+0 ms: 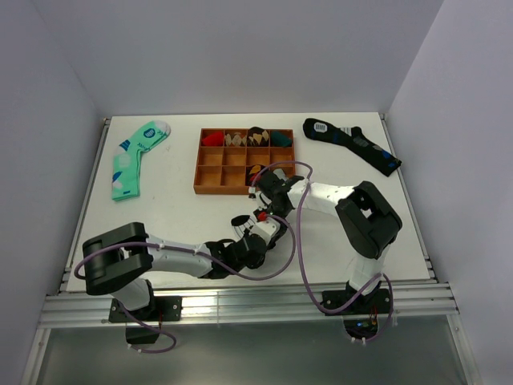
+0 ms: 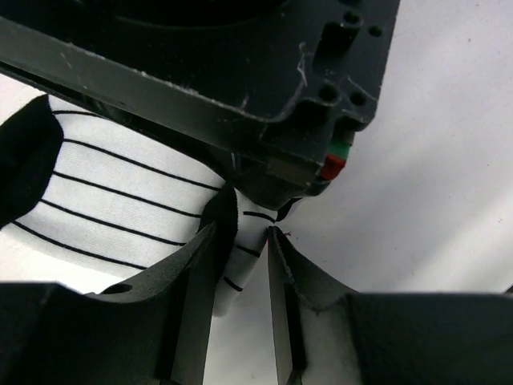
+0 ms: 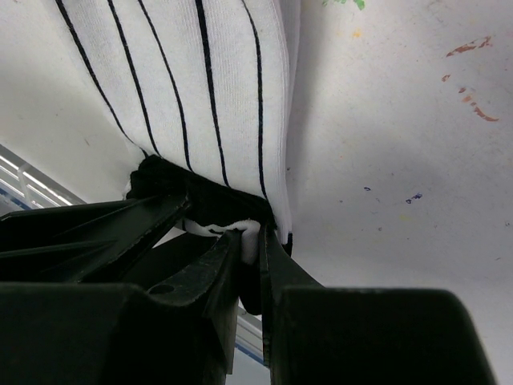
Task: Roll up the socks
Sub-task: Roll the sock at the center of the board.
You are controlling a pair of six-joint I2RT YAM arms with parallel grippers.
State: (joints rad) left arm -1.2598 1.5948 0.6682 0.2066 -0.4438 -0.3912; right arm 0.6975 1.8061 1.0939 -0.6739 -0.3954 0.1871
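The white sock with thin black stripes (image 2: 120, 200) is held by my right gripper in the middle of the table. In the top view it is almost wholly hidden by my two grippers. My left gripper (image 2: 244, 233) is part open around a fold of the sock by its black cuff, and it shows in the top view (image 1: 252, 227). My right gripper (image 3: 258, 237) is shut on the black end of the sock (image 3: 200, 80), with white lining bunched between its jaws. In the top view the right gripper (image 1: 268, 200) sits just beyond the left one, nearly touching it.
A brown divided tray (image 1: 210, 156) with several rolled socks stands just beyond the grippers. A mint green sock (image 1: 132, 160) lies at the back left. A long black sock (image 1: 351, 143) lies at the back right. The right gripper's body (image 2: 240, 80) fills the top of the left wrist view.
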